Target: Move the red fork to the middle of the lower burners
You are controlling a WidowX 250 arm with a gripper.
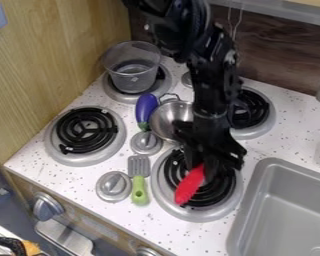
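Note:
The black gripper (213, 159) hangs low over the upper part of the lower right burner (235, 197). Just under it lies or is tilted the red fork (190, 186), a red piece slanting from the gripper down and left across the black coils. Its upper end is hidden behind the gripper, and its prongs cannot be made out. Whether it rests on the coils or is held just above them cannot be told. To the left is the other lower burner (56, 146), with bare black coils.
Between the lower burners lie a green-handled slotted spatula (139, 192), two knobs (113, 186) and a purple eggplant (146, 108). A metal bowl (167, 120) sits left of the arm, a clear pot (133, 75) on the upper left burner. The sink (256, 200) is at right.

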